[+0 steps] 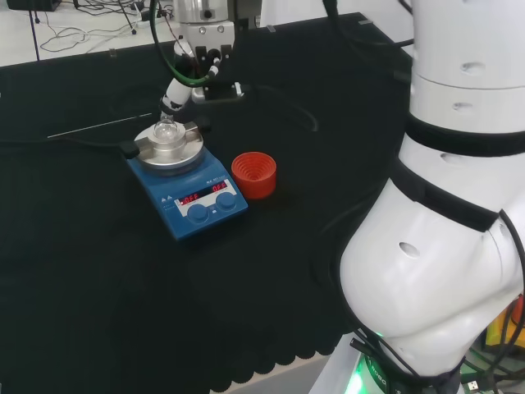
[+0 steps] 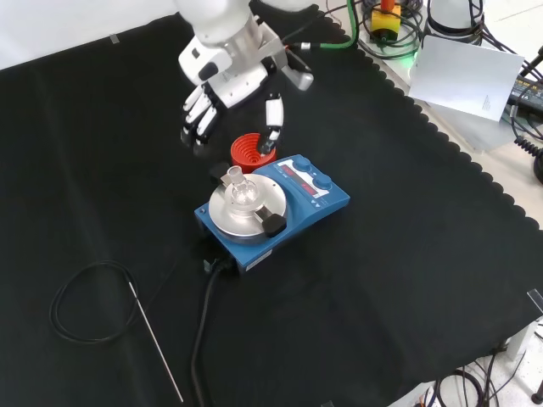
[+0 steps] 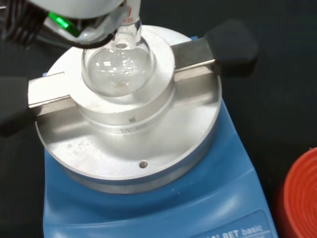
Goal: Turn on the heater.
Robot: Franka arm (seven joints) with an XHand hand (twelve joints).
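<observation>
Heater (image 2: 276, 206) is sitting centre of the front view, left-centre in the head view (image 1: 187, 187): blue base, round steel plate on top, a small clear round flask (image 3: 118, 68) seated in the plate's block. Front panel with red readouts and two blue knobs (image 1: 207, 211) is facing the lower right in the head view; in the front view the knobs (image 2: 316, 178) are lying at the heater's upper right end. Long axis is running plate-to-panel, lower left to upper right in the front view.

Hand (image 2: 222, 89) is hanging above the cloth at upper centre-left of the front view, fingers relaxed and pointing down, holding nothing. One fingertip is hovering over the red ribbed ring (image 2: 252, 149), which is standing just beside the heater's upper edge.

Key relation: the knobs are lying to the right of and below the hand in the front view, past the red ring. I'm judging the next move needs a shift toward the panel end, not the plate, clearing the ring and the flask neck.

Power cable (image 2: 202, 339) is trailing off the heater's lower left end; a thin rod (image 2: 157, 343) is lying well apart at lower left.
</observation>
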